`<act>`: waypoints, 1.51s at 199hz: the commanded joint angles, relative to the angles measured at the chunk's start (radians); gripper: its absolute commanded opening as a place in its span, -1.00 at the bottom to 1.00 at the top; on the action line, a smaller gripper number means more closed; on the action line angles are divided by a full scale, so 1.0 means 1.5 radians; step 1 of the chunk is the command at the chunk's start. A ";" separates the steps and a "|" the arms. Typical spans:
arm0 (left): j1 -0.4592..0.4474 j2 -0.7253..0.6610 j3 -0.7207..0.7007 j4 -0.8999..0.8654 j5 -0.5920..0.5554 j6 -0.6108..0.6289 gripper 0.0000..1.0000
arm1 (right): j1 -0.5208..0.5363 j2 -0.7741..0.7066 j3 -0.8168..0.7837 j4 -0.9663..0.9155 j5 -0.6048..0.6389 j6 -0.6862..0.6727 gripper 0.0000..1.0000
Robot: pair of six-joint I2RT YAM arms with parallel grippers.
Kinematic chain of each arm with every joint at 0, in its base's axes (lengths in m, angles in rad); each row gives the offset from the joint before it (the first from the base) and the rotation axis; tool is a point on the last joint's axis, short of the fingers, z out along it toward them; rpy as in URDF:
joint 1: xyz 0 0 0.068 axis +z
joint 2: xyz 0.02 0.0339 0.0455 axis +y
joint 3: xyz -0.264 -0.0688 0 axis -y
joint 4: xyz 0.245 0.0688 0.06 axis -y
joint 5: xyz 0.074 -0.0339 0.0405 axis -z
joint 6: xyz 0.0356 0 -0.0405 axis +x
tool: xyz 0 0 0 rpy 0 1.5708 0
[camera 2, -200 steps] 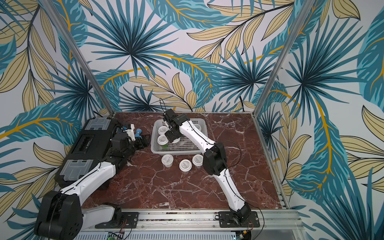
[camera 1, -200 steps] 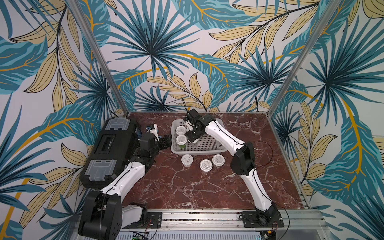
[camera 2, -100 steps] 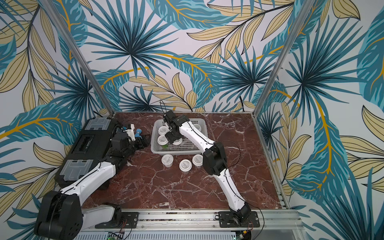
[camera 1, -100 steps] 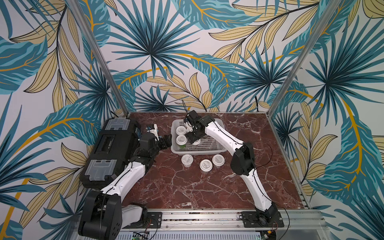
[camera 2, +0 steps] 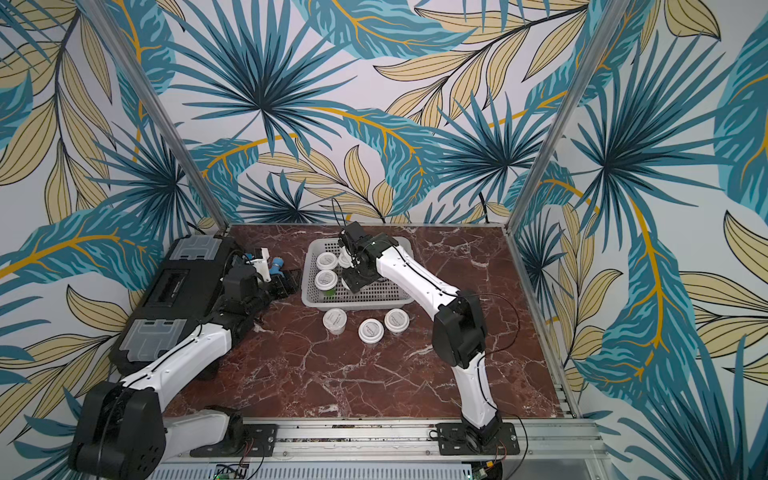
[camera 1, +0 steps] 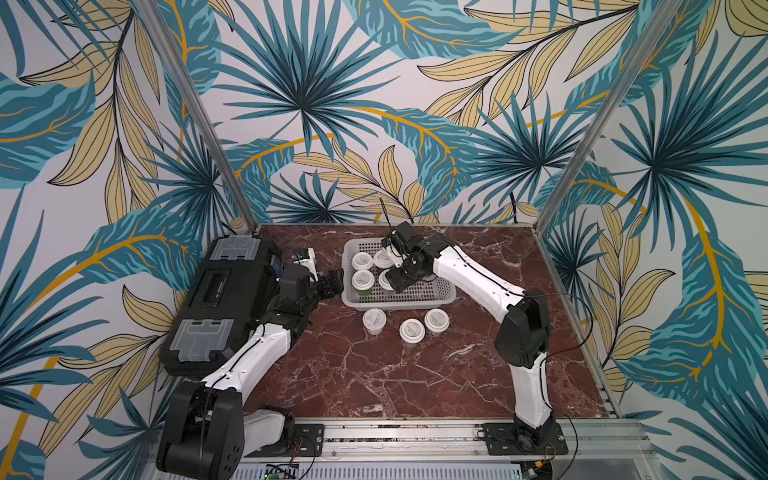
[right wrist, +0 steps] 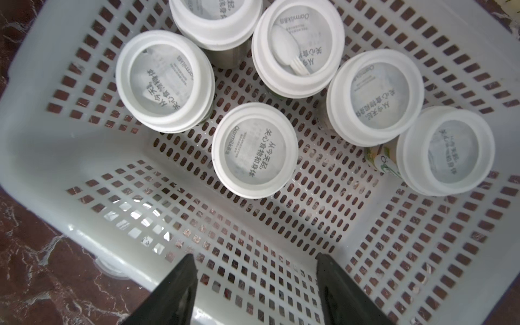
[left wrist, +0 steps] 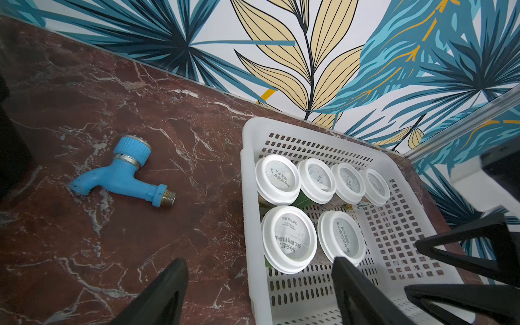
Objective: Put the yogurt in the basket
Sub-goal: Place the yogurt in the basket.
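Leaf-print walls point(camera 1: 374, 104) enclosed a red marble table point(camera 1: 374, 374). Along its left edge lay a black toolbox point(camera 1: 224, 299). Near the back, about the middle, sat the basket point(camera 1: 399, 304), pale and perforated. The right gripper point(right wrist: 254, 256) hung over it, fingers fairly wide apart with nothing between them, above bare basket floor. Just beside the basket's left end hung the left gripper point(left wrist: 259, 261), likewise empty, its fingers spread wide. Six yogurts point(right wrist: 254, 149) stood upright in the basket, four along the back and two in front at the left, lids up and clustered close. Three more yogurts point(camera 1: 412, 330) stood on the table just in front of the basket, near one another. A blue fitting point(left wrist: 121, 174) lay on the table between the toolbox and the basket.
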 commanded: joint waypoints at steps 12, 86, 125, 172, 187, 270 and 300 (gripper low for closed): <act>-0.003 0.001 -0.006 0.013 0.003 0.007 0.68 | -0.021 0.003 -0.054 0.040 -0.026 0.015 0.28; -0.005 0.002 -0.003 0.008 0.001 0.009 0.67 | -0.054 0.050 -0.043 0.072 -0.052 0.021 0.13; -0.005 0.002 -0.002 0.007 0.000 0.011 0.67 | -0.054 0.077 -0.025 0.072 -0.069 0.028 0.09; -0.005 0.002 -0.002 0.006 0.001 0.011 0.67 | -0.054 0.087 -0.024 0.084 -0.083 0.035 0.08; -0.005 0.002 -0.001 0.006 0.000 0.011 0.67 | -0.054 0.089 -0.021 0.087 -0.087 0.038 0.08; -0.006 0.001 -0.001 0.004 0.001 0.012 0.67 | -0.042 0.106 -0.015 0.099 -0.105 0.047 0.08; -0.006 0.001 -0.001 0.004 0.000 0.013 0.67 | -0.041 0.105 -0.025 0.100 -0.103 0.047 0.08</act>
